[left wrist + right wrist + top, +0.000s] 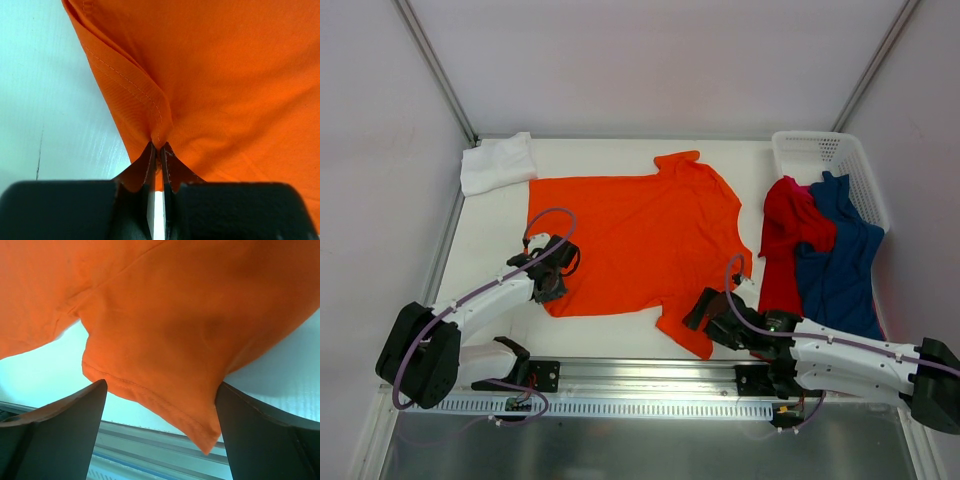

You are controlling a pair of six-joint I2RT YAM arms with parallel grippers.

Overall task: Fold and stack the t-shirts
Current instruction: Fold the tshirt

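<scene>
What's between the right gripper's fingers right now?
The near sleeve of the orange t-shirt lies between the open fingers of the right gripper, not yet pinched. The right wrist view shows it.

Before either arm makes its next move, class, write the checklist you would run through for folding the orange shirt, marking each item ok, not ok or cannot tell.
1. Left gripper shut on the orange t-shirt at its near left corner: ok.
2. Right gripper gripping the near sleeve: not ok; jaws open, sleeve between them.
3. Orange t-shirt spread flat on the table: ok, bar a pucker at the left pinch.
4. White t-shirt clear of the orange one: cannot tell; their edges look close.
5. Red t-shirt and dark blue t-shirt out of the way: ok, draped over the basket.
</scene>
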